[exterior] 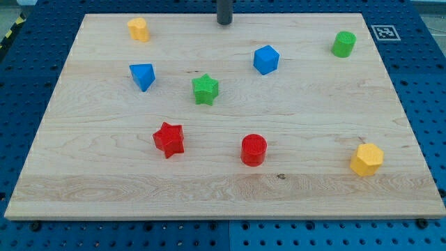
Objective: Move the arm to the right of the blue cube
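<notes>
Near the view's bottom on the wooden table (90, 188): yellow block (366, 160) at the right, red cylinder (254, 150) in the middle, red star (168, 139) to its left. Farther up: green star (205, 90), blue wedge-like block (142, 76). Then blue cube (266, 60), right of centre. Near the top: green cylinder (343, 44), yellow block (139, 30). At the top edge: tool, a plain rod, holding nothing; my tip (224, 23) up and left of the blue cube, apart from it.
</notes>
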Controlling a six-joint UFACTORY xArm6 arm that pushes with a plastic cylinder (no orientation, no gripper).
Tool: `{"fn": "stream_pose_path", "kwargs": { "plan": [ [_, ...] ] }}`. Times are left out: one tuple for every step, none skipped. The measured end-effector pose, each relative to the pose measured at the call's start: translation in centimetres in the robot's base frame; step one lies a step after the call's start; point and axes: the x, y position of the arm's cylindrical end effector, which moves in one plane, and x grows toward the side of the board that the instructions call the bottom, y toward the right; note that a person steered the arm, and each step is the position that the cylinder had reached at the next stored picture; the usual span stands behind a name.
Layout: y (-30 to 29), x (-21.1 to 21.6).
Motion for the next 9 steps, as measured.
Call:
{"fn": "stream_pose_path", "kwargs": {
  "plan": [
    [-0.8,0.1],
    [-0.8,2.0],
    [0.2,3.6],
    [3.5,3.7],
    [5.5,5.5],
    [8.0,8.1],
    [12.3,8.7],
    [15.5,9.1],
    [15.6,12.5]
  ]
}}
